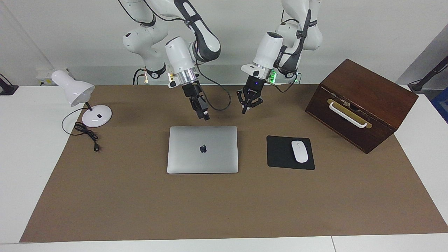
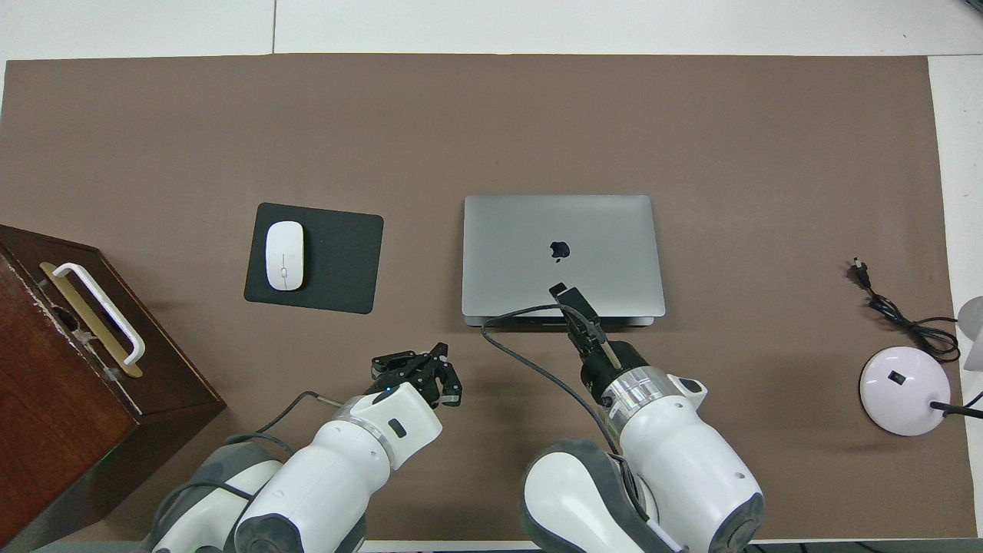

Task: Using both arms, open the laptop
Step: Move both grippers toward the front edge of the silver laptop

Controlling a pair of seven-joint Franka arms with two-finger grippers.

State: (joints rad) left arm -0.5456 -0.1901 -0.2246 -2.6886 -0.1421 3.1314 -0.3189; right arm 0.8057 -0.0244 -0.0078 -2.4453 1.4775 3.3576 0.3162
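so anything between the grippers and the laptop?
Nothing visible. The laptop lies shut on bare mat. The right gripper hangs over its edge nearest the robots; the left gripper, shut, hangs over the mat beside it. The mouse pad lies clear, toward the left arm's end.

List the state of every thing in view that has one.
laptop: lid shut, flat on the mat.
wooden box: lid closed.
desk lamp: unplugged, cord loose on the mat.
left claw: shut, empty, raised.
right claw: raised over the laptop's edge nearest the robots.
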